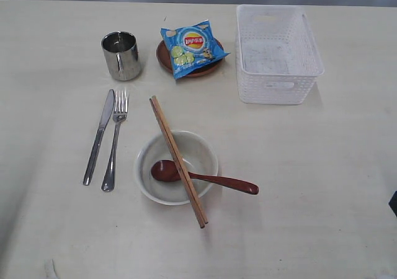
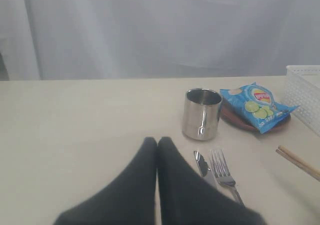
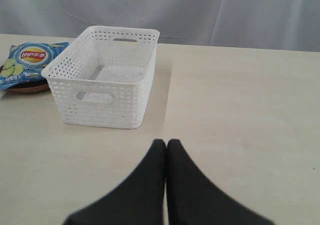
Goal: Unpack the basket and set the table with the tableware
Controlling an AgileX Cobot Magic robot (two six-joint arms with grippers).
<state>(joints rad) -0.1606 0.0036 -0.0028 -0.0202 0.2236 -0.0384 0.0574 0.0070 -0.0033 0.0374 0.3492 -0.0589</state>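
Note:
The white basket [image 1: 278,53] stands empty at the back right of the cream table [image 1: 322,167]. Knife [image 1: 99,136] and fork [image 1: 115,141] lie side by side left of the white bowl [image 1: 175,166]. The red-brown spoon [image 1: 205,178] rests in the bowl and the chopsticks [image 1: 177,159] lie across its rim. The steel cup [image 1: 121,55] stands behind them, beside the brown plate [image 1: 166,54]. My left gripper [image 2: 157,141] is shut and empty, well away from the knife [image 2: 201,163] and the cup [image 2: 202,113]. My right gripper [image 3: 166,143] is shut and empty, in front of the basket [image 3: 106,76].
A blue snack bag [image 1: 193,46] lies on the brown plate. Neither arm shows in the exterior view, apart from a dark sliver at its right edge. A pale curtain hangs behind the table's far edge.

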